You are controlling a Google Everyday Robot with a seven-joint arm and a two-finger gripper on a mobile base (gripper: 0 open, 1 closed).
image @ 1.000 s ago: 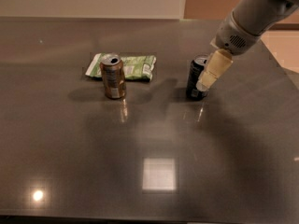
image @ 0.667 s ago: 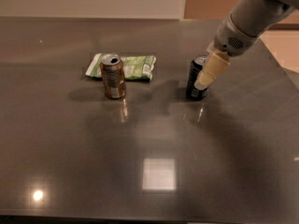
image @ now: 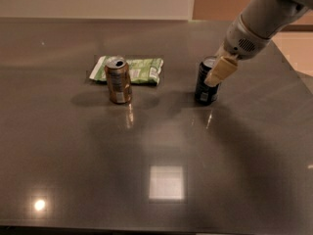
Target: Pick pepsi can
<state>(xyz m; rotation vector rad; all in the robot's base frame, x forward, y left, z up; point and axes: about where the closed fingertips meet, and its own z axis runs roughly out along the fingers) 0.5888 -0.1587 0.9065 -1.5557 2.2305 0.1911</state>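
The pepsi can (image: 204, 88) is dark navy with a silver top and stands upright on the dark table (image: 156, 146), right of centre. My gripper (image: 219, 72) reaches down from the upper right and is at the can's upper right side, overlapping its top edge. The grey arm (image: 259, 21) stretches off towards the top right corner. The can rests on the table.
A copper-brown can (image: 119, 80) stands upright to the left of centre. A green snack bag (image: 139, 70) lies flat just behind it. The table's right edge (image: 293, 67) runs close behind the arm.
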